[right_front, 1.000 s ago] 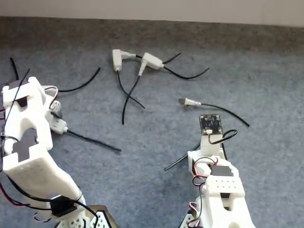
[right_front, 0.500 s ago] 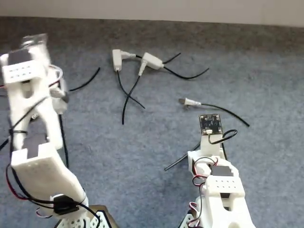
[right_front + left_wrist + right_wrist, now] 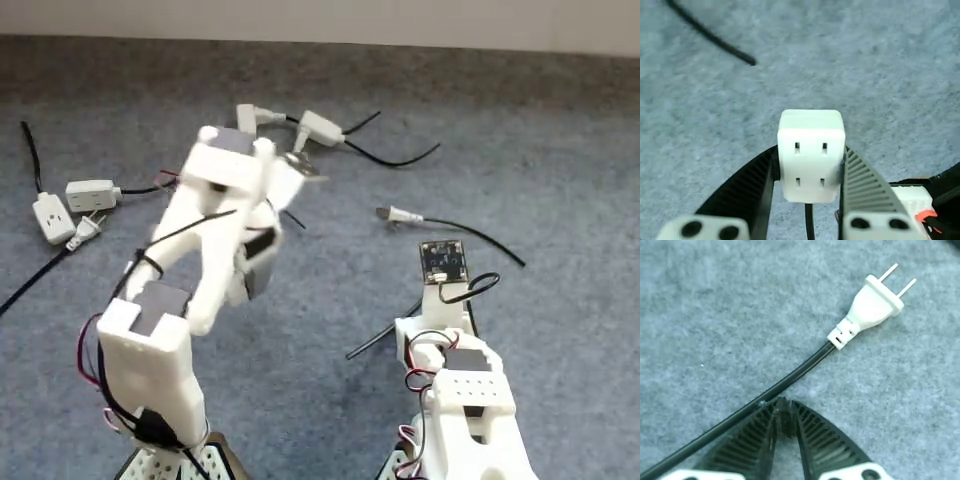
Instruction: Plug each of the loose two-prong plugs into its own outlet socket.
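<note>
My left gripper [image 3: 810,155] is shut on a white outlet socket [image 3: 811,155], its slots facing the wrist camera, held above the grey carpet. In the high view this arm hangs over the middle, its gripper [image 3: 288,178] close to two white sockets [image 3: 246,122] [image 3: 320,127] at the back. A loose two-prong plug [image 3: 871,304] on a black cord lies just ahead of my right gripper [image 3: 784,412], which is shut on nothing, its tips beside the cord. The high view has another plug [image 3: 392,213] ahead of the right arm.
At the far left lie two more white sockets [image 3: 90,193] [image 3: 50,218] and a small plug [image 3: 88,231] with black cords. Loose black cords cross the carpet [image 3: 560,170] near the back sockets. A black cord end [image 3: 710,37] lies beyond the held socket.
The left arm swung from the far left up and across to the middle, carrying a socket. That uncovered the sockets and plug at the left. The right arm stayed still.
</note>
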Robot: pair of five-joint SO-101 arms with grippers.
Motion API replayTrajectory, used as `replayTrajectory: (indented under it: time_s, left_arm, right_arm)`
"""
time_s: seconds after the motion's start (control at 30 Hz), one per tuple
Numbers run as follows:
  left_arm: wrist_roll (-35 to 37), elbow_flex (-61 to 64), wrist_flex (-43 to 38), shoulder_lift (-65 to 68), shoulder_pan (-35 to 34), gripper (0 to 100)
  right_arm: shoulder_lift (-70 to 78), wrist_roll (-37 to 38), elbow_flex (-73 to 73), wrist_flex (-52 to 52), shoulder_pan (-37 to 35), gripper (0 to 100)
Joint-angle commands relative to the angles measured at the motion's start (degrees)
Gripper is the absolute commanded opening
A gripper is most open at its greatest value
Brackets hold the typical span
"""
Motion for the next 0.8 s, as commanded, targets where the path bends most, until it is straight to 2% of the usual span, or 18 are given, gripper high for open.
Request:
replayTrajectory:
  time_s: [0.0,0.17,0.33,0.4,0.5,0.57,0.7,0.77]
  left_arm:
    - [-2.0,2.9,-4.4,-2.7,4.0,1]
    - [-5.5,8.9,-13.3,-2.7,4.3,3]
    - [-5.1,10.8,-14.9,-2.8,3.0,20]
    - [-5.1,10.1,-14.9,-3.4,1.8,21]
    - [-5.4,5.8,-13.7,-3.4,-0.6,21]
    - [-6.3,2.2,-9.6,-3.4,-2.2,22]
    - [-12.9,-4.8,-0.7,-3.4,-4.5,21]
    - [-14.9,-8.0,-0.2,-3.4,-8.0,21]
  right_arm:
    - [-0.3,0.6,0.0,-0.8,-0.9,0.7]
    - [-0.3,0.6,0.0,-0.8,-0.9,0.7]
    - [-0.3,0.6,0.0,-0.8,-0.9,0.7]
    - [-0.3,0.6,0.0,-0.8,-0.9,0.7]
    - [-0.3,0.6,0.0,-0.8,-0.9,0.7]
    - [-0.3,0.6,0.0,-0.8,-0.9,0.7]
    - [-0.3,0.6,0.0,-0.8,-0.9,0.7]
    - [-0.3,0.6,0.0,-0.8,-0.9,0.7]
